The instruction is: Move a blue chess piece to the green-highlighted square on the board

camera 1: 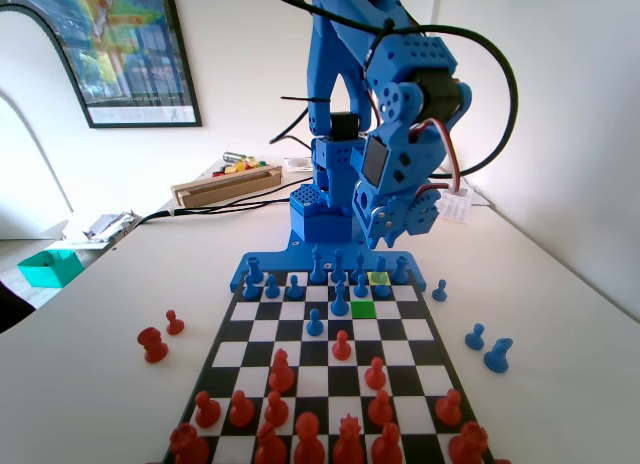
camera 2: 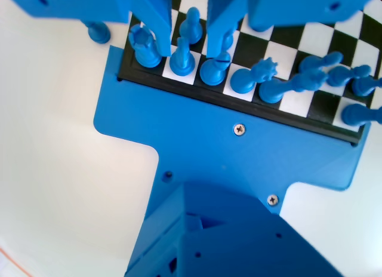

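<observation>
The gripper [camera 2: 192, 35] hangs nearly shut over the board's [camera 1: 418, 329] far rows, its jaws either side of a blue chess piece [camera 2: 191, 23]. In the fixed view, the green-highlighted square [camera 1: 363, 309] lies bare just right of a blue piece [camera 1: 340, 302], three rows from the far edge.

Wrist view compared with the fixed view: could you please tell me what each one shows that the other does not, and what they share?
Wrist view: a close look down at the gripper, its jaws nearly shut and straddling a blue pawn on the back row.

Fixed view: the green-highlighted square, a paler yellow-green square beyond it, the red pieces at the near end, and taken pieces lying off the board.

Both: the board and the blue back-row pieces.
</observation>
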You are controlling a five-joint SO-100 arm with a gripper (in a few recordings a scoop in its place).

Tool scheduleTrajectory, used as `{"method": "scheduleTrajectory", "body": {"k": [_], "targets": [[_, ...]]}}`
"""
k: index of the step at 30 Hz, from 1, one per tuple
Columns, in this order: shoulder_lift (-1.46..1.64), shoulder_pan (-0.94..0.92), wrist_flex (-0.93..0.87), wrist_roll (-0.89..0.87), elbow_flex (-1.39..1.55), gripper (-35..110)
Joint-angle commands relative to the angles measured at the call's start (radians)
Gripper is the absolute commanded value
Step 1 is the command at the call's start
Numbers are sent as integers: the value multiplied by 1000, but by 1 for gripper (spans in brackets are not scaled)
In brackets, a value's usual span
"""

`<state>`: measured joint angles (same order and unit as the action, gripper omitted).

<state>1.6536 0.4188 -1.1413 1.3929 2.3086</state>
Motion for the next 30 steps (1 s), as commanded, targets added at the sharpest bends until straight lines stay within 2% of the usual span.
{"method": "scheduleTrajectory", "body": {"k": [1,30], "targets": [[11,3,-9,21,-40,11],[-63,6,44,20,-58,11]]}}
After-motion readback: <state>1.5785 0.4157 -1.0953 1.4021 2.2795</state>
